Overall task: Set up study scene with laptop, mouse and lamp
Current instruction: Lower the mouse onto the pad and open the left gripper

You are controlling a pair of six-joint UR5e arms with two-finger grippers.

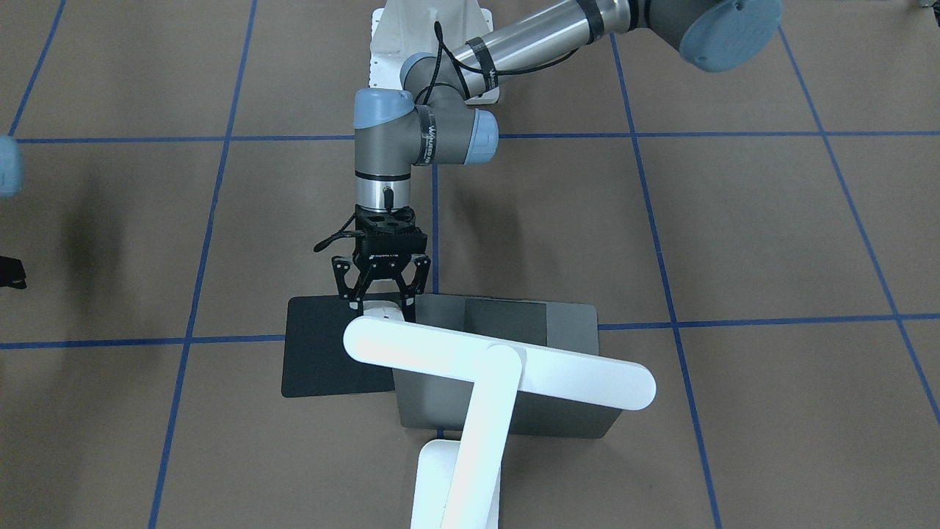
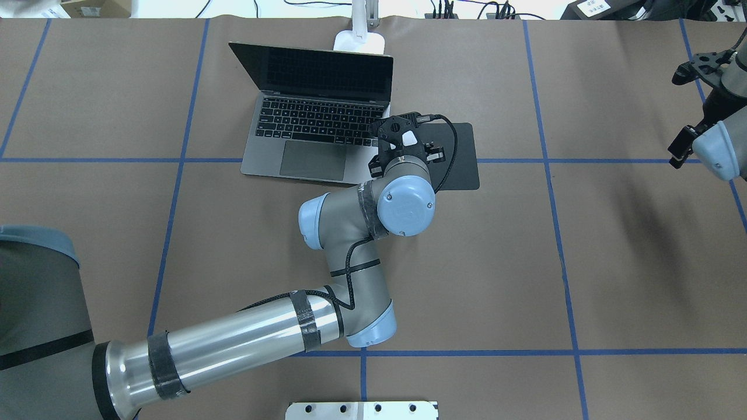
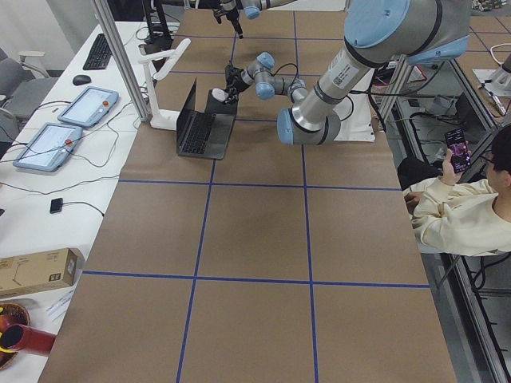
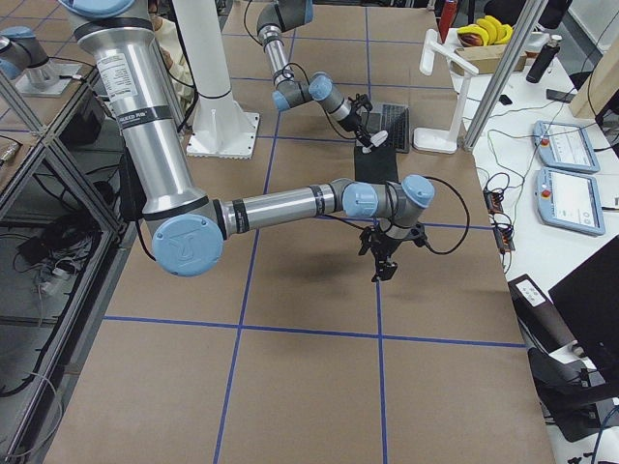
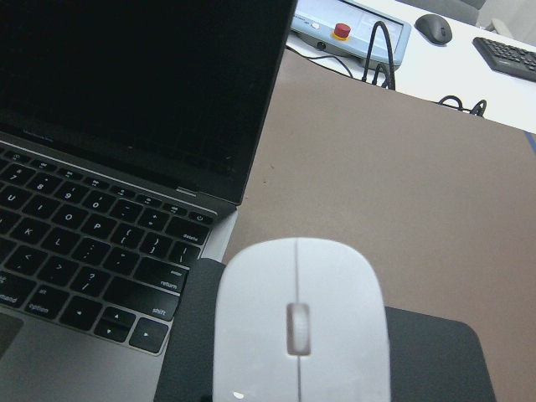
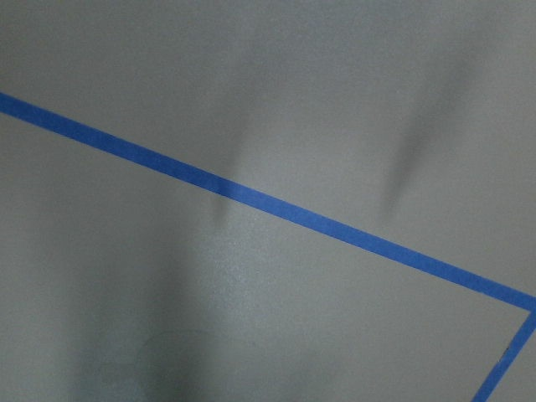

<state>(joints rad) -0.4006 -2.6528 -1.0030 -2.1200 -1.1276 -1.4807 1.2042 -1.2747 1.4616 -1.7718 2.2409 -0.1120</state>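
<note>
My left tool (image 1: 378,300) grips the mouse (image 5: 299,322) above the black mat (image 1: 323,353) (right beside the laptop (image 2: 315,122)); letting go early could bump it.

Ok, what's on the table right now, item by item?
laptop: 1, grey, open, far side of the table.
mat: 1, black, beside the laptop on the robot's right.
mouse: 1, white, over the mat's laptop-side edge.
lamp: 1, white, behind the laptop at the far edge.
pedestal: 1, white, near edge.
left gripper: black, shut on the mouse.
right gripper: black, over bare table far right; open.
</note>
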